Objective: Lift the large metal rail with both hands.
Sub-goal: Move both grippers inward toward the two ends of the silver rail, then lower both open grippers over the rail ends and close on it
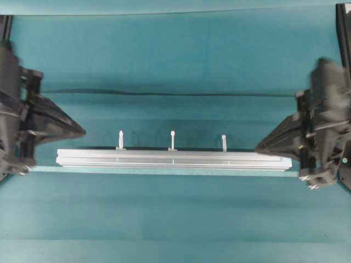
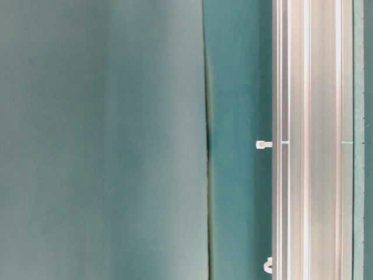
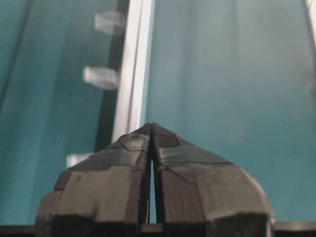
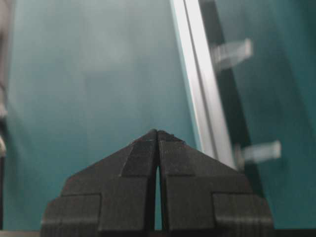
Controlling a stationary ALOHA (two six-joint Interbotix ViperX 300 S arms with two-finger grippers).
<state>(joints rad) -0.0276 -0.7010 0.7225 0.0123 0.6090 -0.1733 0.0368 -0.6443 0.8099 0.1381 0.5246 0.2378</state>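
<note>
We are seeing both sets of jaws pressed together, holding nothing: left gripper [image 1: 82,132], right gripper [image 1: 258,147]. Each is sitting just off one end of the large metal rail [image 1: 173,159], which is lying flat on the teal worktop [image 1: 175,219], zip ties [image 1: 172,140] pointing away.

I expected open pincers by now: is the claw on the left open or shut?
Shut. The left claw has its two fingers pressed tip to tip, with nothing between them. The metal rail lies untouched on the table.
</note>
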